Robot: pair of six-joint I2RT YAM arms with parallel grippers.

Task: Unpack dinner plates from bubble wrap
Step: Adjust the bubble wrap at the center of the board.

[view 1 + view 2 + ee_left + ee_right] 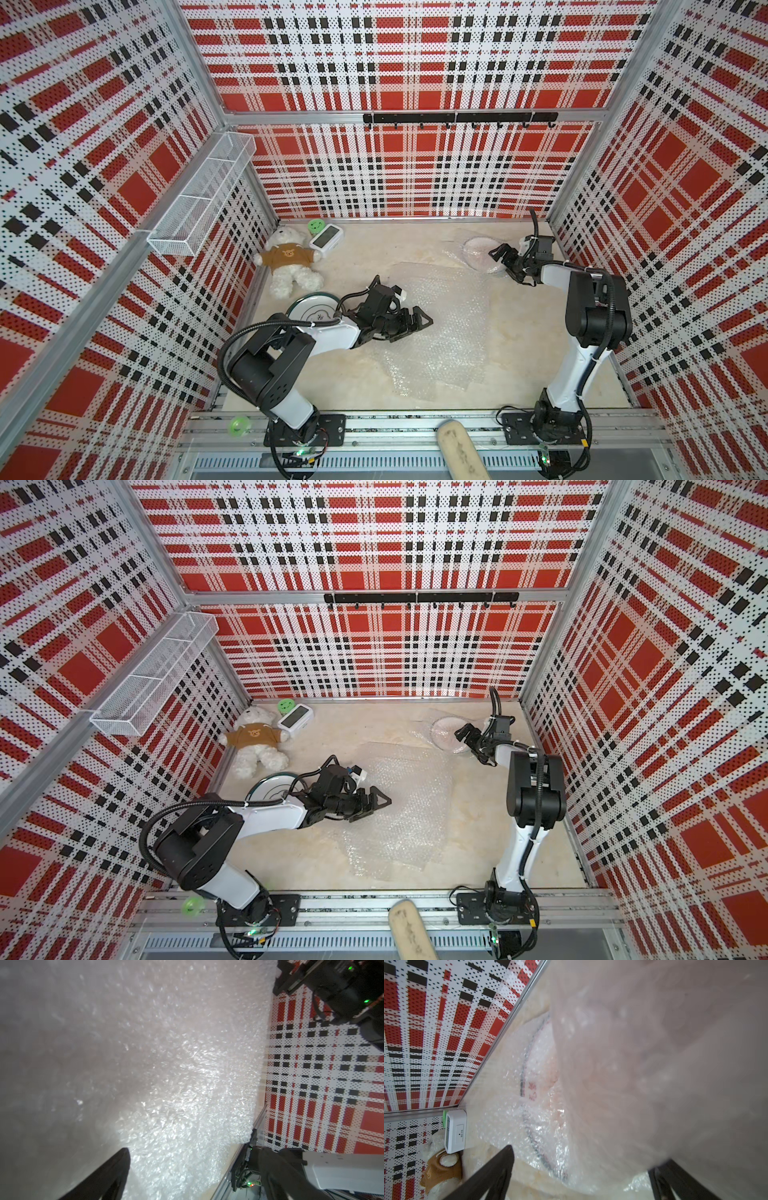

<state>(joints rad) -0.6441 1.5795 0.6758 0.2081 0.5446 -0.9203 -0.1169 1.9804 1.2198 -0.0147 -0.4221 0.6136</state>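
A large sheet of bubble wrap (pixel 444 328) (pixel 405 808) lies flat mid-table. My left gripper (pixel 417 322) (pixel 376 802) hovers open over its left edge; the left wrist view shows that bubble wrap (pixel 187 1084) and two dark fingers (pixel 112 1174). A bare dinner plate (pixel 307 309) (pixel 268 789) with a dark rim lies left, half hidden by the left arm. At the back right, a second dinner plate (pixel 478 251) (pixel 444 731) with pinkish-red marks (pixel 532 1091) lies under more bubble wrap (pixel 654 1064). My right gripper (pixel 500 257) (pixel 465 735) (pixel 581 1176) is open beside it.
A teddy bear (pixel 289 266), a white clock (pixel 326 241) and a green tub (pixel 316 225) sit in the back left corner. A wire basket (pixel 203 195) hangs on the left wall, a hook rail (pixel 459 118) on the back wall. A green ring (pixel 239 426) and beige object (pixel 457 453) lie at the front rail.
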